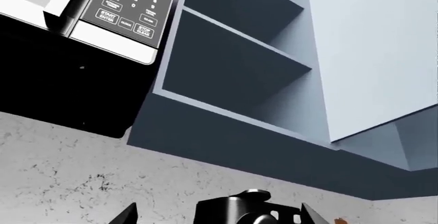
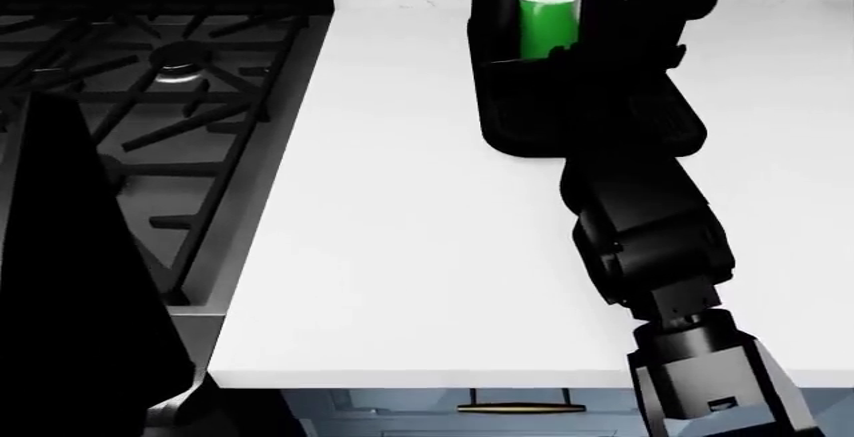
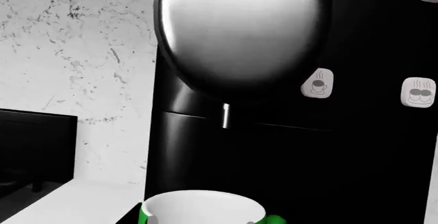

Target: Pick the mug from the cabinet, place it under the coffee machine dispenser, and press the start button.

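One bright green mug point(image 2: 546, 23) with a white inside point(image 3: 203, 207) stands on the coffee machine point(image 2: 534, 107), below the dispenser point(image 3: 243, 34). Two cup-icon buttons point(image 3: 317, 83) show fully. Right gripper point(image 2: 641, 32) beside it, left gripper point(image 1: 215, 216): jaw states unclear.

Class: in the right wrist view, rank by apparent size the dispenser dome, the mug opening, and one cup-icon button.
1. coffee machine dispenser, largest.
2. mug, only partly in frame, nearest the camera.
3. cup-icon button, smallest.
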Tool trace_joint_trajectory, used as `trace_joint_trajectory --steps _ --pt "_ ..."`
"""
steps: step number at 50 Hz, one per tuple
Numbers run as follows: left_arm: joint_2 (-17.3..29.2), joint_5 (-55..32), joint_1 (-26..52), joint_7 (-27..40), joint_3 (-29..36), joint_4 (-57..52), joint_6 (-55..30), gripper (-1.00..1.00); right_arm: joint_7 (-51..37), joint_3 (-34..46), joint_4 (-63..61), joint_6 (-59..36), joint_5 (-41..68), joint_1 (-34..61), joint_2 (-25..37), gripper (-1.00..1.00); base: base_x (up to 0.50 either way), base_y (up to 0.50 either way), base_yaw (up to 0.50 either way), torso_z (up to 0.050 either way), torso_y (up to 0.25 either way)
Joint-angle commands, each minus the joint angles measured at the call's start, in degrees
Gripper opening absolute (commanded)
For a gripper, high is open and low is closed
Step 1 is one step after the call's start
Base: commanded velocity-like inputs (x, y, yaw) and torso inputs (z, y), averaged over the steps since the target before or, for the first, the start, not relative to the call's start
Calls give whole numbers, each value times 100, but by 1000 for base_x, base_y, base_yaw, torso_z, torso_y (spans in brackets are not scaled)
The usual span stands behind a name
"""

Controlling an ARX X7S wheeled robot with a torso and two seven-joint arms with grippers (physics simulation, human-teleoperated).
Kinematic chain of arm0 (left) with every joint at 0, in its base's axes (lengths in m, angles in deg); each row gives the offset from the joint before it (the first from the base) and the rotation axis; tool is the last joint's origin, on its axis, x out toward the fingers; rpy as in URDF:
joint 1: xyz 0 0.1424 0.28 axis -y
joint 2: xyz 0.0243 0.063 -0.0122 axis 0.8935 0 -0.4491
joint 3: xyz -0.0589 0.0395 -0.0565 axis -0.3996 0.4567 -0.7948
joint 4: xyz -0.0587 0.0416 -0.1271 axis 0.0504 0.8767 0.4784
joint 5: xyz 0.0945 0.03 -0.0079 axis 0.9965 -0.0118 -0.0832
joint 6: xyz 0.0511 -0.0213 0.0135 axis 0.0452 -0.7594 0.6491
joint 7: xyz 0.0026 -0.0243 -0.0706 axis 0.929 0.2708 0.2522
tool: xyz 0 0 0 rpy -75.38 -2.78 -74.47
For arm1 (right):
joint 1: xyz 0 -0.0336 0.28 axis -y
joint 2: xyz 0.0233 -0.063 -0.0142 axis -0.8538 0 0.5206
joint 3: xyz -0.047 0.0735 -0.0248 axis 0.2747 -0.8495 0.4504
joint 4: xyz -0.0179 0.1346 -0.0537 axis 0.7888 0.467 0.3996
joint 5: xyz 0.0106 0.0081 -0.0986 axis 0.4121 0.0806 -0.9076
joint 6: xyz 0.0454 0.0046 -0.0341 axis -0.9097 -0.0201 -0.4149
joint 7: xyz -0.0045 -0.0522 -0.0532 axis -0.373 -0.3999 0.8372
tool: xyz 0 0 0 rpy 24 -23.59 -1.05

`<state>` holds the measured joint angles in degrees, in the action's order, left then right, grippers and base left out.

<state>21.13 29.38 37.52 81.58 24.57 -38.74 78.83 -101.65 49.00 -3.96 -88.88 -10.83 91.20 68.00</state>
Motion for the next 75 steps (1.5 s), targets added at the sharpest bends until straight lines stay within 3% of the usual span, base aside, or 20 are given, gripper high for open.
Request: trace_joint_trajectory --steps 1,21,44,55,64,70,75 --pt "61 23 23 62 55 1 73 100 69 70 209 -154 -131 -54 35 100 0 0 0 0 -12" --pt "111 154 53 125 160 21 173 100 -142 -21 -997 -1032 107 54 246 100 0 0 0 -1 -1" --pt "139 242 242 188 354 73 85 100 -445 -648 -3840 -2987 1325 -519 888 100 0 0 0 0 0" --pt "175 350 288 311 413 116 -89 100 -1133 -1987 -5861 -4909 3142 -771 1023 100 0 0 0 0 0" --pt "177 364 366 399 465 157 -222 100 -1942 -3305 -6576 -5990 4971 -700 825 100 0 0 0 0 0" --pt "156 292 477 483 484 199 -317 100 -2767 -3999 -6678 -6309 6417 -522 920 100 0 0 0 0 0" --pt "128 230 624 524 525 225 -423 100 -3170 -4176 -6667 -6219 6883 -331 1049 100 0 0 0 0 -2"
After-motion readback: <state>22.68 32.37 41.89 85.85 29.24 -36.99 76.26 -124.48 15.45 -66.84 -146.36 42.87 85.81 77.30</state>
